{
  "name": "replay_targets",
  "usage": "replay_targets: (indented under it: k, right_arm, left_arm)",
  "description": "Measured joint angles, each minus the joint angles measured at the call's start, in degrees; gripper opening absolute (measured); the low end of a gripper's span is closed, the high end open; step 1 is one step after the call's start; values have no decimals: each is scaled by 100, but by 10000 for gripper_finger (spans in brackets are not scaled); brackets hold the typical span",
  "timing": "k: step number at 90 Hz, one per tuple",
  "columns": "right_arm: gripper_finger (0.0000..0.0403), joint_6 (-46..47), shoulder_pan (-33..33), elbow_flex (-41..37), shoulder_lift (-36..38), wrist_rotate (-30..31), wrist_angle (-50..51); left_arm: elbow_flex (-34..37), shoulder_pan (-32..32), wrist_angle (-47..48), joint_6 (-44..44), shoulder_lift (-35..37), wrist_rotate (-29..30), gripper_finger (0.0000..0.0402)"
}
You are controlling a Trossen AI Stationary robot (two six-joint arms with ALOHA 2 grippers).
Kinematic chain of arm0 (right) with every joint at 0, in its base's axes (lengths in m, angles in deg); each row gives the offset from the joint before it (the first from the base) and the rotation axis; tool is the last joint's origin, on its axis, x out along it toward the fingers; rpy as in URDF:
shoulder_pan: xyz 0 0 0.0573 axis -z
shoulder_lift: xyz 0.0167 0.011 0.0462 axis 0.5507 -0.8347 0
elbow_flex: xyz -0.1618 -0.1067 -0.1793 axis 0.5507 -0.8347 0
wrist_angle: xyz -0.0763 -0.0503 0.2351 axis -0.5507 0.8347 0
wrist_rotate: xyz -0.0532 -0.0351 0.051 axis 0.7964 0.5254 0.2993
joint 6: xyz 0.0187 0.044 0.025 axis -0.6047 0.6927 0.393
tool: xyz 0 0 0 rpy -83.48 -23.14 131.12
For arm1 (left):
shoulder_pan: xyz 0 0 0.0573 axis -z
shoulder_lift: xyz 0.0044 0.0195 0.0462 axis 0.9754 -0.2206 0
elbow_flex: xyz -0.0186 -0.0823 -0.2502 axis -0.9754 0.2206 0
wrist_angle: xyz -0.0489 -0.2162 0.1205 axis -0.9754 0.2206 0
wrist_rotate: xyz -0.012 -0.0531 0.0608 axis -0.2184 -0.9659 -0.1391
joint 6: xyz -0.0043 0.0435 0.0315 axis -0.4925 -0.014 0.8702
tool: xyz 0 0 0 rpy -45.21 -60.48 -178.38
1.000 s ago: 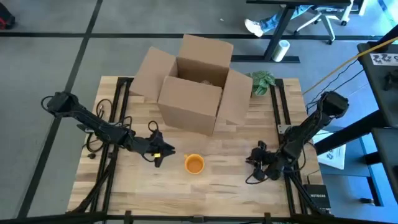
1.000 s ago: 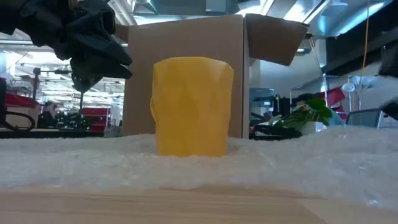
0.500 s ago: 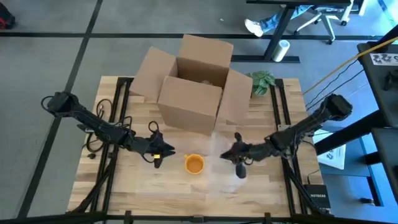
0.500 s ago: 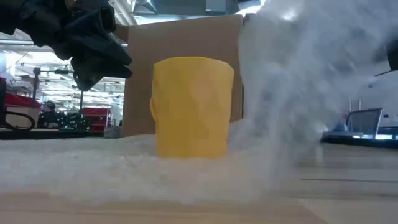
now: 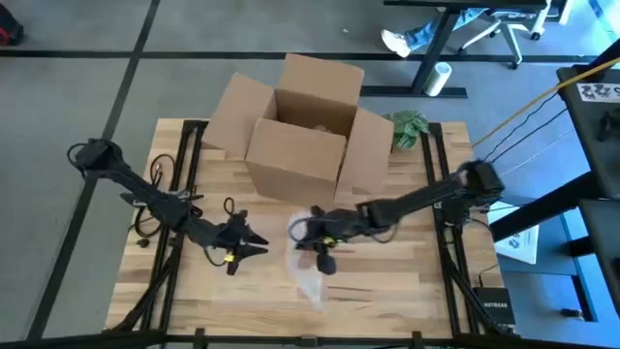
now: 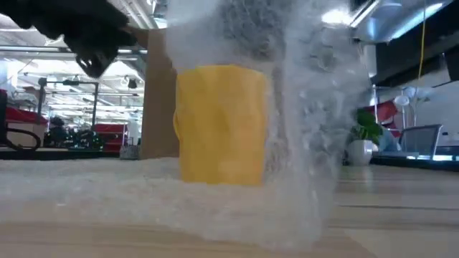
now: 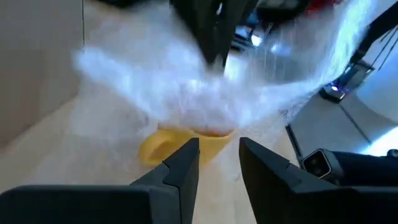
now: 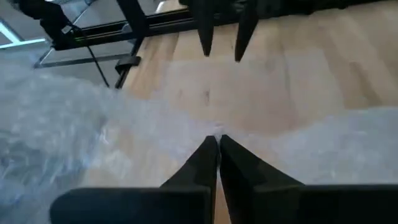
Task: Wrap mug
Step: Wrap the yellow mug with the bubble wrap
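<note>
Right end effector (image 5: 312,233): fingers pinched on translucent, dimpled bubble wrap (image 6: 301,122), draped over mug | Left end effector (image 5: 240,245): fingers parted, holding nothing, just beside mug | Mug (image 6: 221,123): yellow, cylindrical, upright on bubble wrap on wooden tabletop (image 5: 407,291) before cardboard box (image 5: 300,131).

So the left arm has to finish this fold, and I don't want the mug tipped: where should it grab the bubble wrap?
Probably the free edge of the bubble wrap lying flat on the table, approached from the left tool's own side, low and level. The right tool holds the sheet draped over the yellow mug, so that flat edge is the loose part, clear of the mug.
</note>
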Motion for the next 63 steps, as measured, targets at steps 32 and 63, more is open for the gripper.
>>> replay_targets:
  k: [32,63]
  right_arm:
    - [111,-485,121,1428,-714,-711,816]
    - [157,-600,246,2219,-712,-492,1432]
  left_arm:
    - [0,715,488,-29,396,700,98]
    - [2,804,629,14,400,900,98]
